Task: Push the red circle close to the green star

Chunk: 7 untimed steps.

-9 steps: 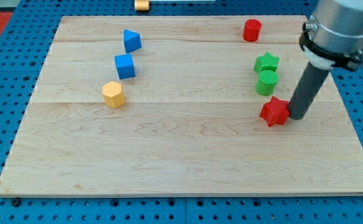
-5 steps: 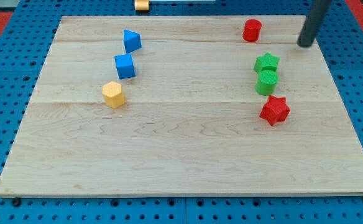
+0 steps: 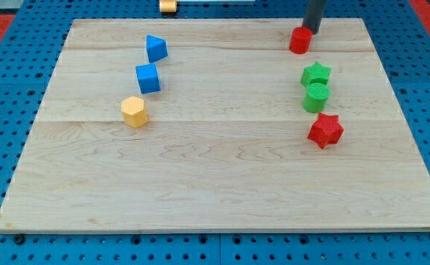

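My tip [image 3: 309, 31] sits at the far right of the board, touching or all but touching the far-right edge of the red circle [image 3: 299, 40]. The dark rod rises from there and leaves the view at the top. There is no claw on this arm, only the plain rod, so nothing to spread or pinch.

Red circle: far strip of the wooden board [image 3: 215, 184], right of centre, upright. It stands apart from the green star [image 3: 316, 73], which lies nearer in the scene and slightly to the right, with bare wood between the two.

Green star touches the green cylinder [image 3: 316, 97] just on its near side; the two make a short column. Nearer again and a little right, the red star [image 3: 325, 130], close to the green cylinder; whether they touch I cannot tell.

Left half of the board: a blue block of wedge-like shape [image 3: 155, 48] far, a blue cube [image 3: 148, 77] just nearer than it, then a yellow hexagonal block [image 3: 134, 112] nearer and slightly left. All three well apart from my tip.

Off the board, beyond its far edge, a small yellow object [image 3: 168, 6], partly cut by the view's top. The blue pegboard surface [image 3: 1, 110] surrounds the board.
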Tool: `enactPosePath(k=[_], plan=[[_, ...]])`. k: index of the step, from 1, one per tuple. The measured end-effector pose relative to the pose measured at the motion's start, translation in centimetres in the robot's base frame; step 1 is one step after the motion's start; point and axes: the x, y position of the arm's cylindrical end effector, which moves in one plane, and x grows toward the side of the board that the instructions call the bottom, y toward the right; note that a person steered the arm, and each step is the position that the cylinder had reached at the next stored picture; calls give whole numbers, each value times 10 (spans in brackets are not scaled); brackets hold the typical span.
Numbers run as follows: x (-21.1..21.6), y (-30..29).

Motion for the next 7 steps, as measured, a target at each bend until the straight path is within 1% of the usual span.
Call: enactPosePath(k=[2, 3, 4, 5, 6, 7], plan=[[32, 0], [19, 46], [85, 104], [177, 128], [251, 124], [312, 110]])
